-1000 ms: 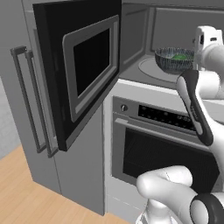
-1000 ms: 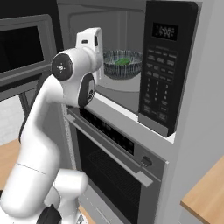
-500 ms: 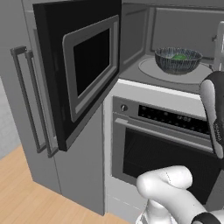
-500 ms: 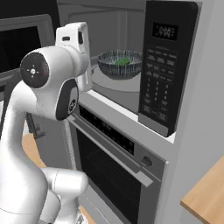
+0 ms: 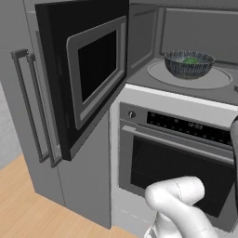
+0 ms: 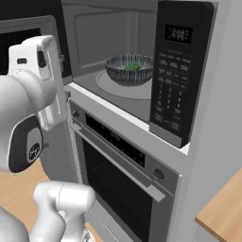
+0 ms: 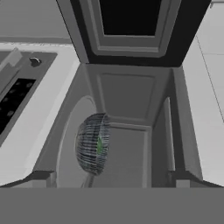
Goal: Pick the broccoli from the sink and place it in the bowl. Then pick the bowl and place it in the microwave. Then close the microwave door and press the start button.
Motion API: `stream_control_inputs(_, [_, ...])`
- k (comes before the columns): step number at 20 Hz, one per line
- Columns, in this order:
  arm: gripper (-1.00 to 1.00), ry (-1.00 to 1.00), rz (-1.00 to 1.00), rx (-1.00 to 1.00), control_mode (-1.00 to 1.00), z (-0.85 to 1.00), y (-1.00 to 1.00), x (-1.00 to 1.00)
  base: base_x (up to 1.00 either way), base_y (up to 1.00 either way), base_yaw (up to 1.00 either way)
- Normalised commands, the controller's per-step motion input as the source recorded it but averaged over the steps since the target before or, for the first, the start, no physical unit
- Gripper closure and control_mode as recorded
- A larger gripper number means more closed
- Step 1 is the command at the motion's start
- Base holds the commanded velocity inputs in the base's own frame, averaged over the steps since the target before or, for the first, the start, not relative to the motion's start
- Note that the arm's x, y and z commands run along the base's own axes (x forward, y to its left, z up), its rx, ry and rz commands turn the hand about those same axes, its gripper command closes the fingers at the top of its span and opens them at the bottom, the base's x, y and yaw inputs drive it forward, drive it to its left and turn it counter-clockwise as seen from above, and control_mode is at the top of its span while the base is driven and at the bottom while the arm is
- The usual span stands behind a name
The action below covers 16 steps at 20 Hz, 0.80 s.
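Bowl [image 5: 189, 64] sitting on the pale turntable [image 5: 218, 79] inside the microwave [image 6: 90, 33], holding the broccoli [image 6: 132, 67]. Microwave door [image 5: 88, 79] standing swung wide open, at 9 o'clock of the bowl in the left base view. Gripper [image 7: 112, 177] hanging apart from the bowl, fingers spread, gripping nothing.

The bowl [image 5: 189, 64] rim hides most of the broccoli [image 5: 190, 60]. The microwave door [image 7: 131, 30] is cut off at the hand view's top edge.
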Motion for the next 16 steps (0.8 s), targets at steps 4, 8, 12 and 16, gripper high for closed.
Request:
stream_control_inputs(4, [-1.00,0.00,0.00,0.00,-1.00,0.00,0.97,-0.74,0.00,0.00,0.00])
stream_control_inputs(8, [-1.00,-0.06,-0.01,0.00,-1.00,0.00,0.77,-0.69,0.00,0.00,0.00])
stream_control_inputs(12, [-1.00,-0.05,-0.03,0.00,-1.00,0.00,0.77,-0.47,0.00,0.00,0.00])
stream_control_inputs(16, [-1.00,-0.01,-0.02,0.00,-1.00,0.00,0.73,-0.27,0.00,0.00,0.00])
